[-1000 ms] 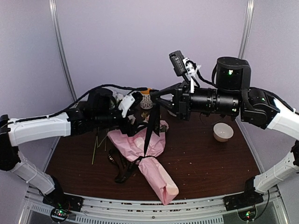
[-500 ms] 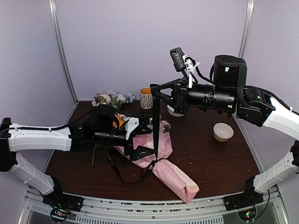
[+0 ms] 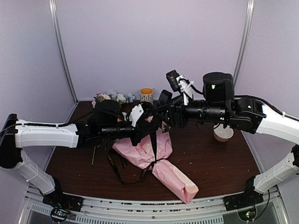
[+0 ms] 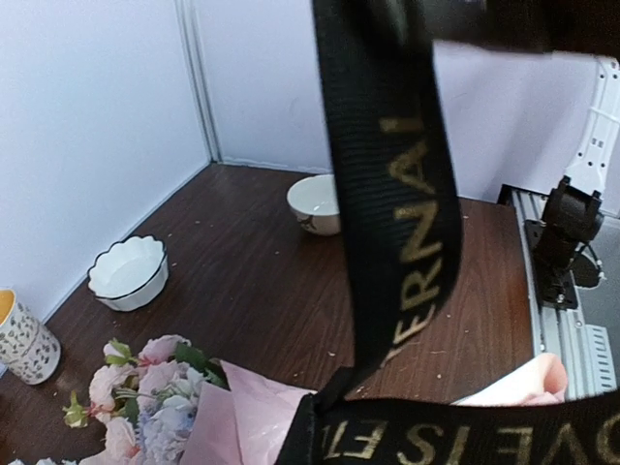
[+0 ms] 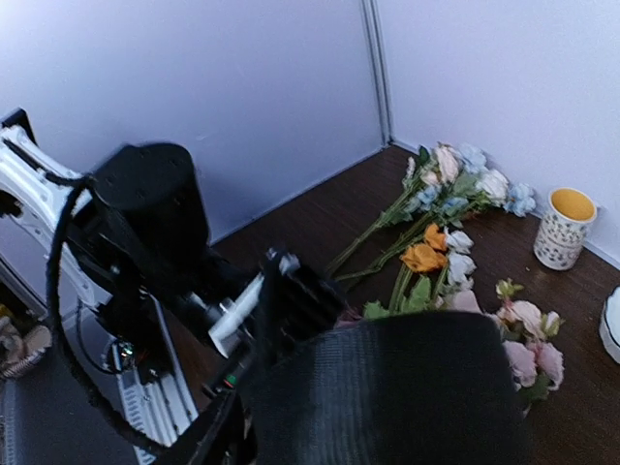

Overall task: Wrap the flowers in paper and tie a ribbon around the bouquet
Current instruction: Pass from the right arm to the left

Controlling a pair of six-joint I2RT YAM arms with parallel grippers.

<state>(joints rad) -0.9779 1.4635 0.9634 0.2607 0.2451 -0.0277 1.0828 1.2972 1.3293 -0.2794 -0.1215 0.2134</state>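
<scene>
The bouquet (image 3: 170,172) lies flat at the middle of the tabletop (image 3: 210,163), narrow end toward the near edge; its blooms (image 4: 136,392) sit at the wide far end. The ribbon (image 3: 153,140) is tied round its waist and rises straight up to where both claws meet; a slack loop lies on the wood to the left. The left claw (image 3: 150,122) is closed on the ribbon. The right claw (image 3: 163,112) is just beside it; ribbon fills its camera, so I cannot tell its state. Loose flowers (image 3: 110,98) and a cup (image 3: 146,95) stand at the back; a bowl (image 3: 223,134) sits right.
</scene>
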